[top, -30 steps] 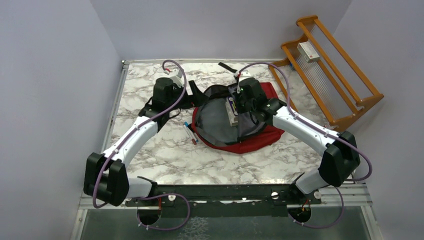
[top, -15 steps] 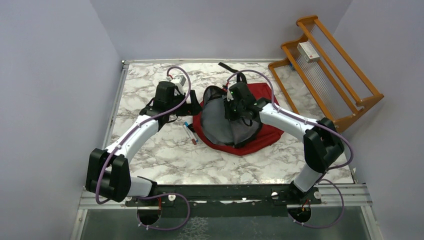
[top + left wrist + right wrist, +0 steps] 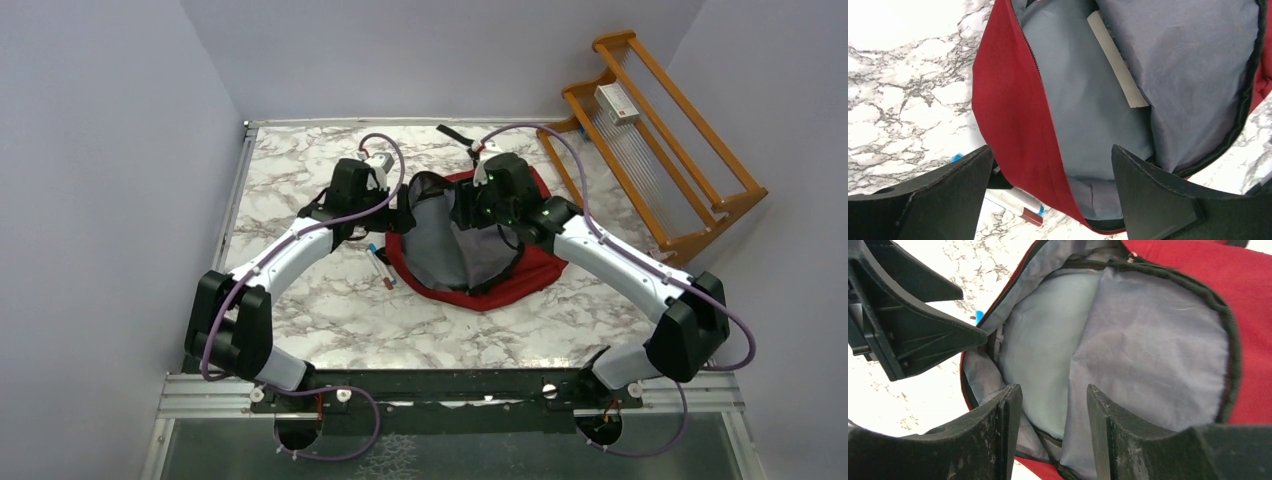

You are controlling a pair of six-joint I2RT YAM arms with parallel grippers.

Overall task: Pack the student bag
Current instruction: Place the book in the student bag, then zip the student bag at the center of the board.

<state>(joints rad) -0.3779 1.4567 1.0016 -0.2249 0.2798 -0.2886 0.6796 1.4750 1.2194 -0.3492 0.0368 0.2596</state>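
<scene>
Check the left hand (image 3: 397,214) first: its jaws stand wide apart, released, above the left rim of the student bag (image 3: 540,265), grasping nothing. Just beside that rim, two markers (image 3: 380,265) with blue and red ends lie on the marble table (image 3: 330,310). The bag lies flat toward the far middle of the table, its mouth unzipped and its grey lining exposed. In the left wrist view you can see a pale flat item (image 3: 1118,60) inside. The right hand (image 3: 466,210) hangs over the opening from the right side, with its jaws parted and nothing between them. Well to the right stands a wooden rack (image 3: 660,150) with a small box (image 3: 617,103) on it.
</scene>
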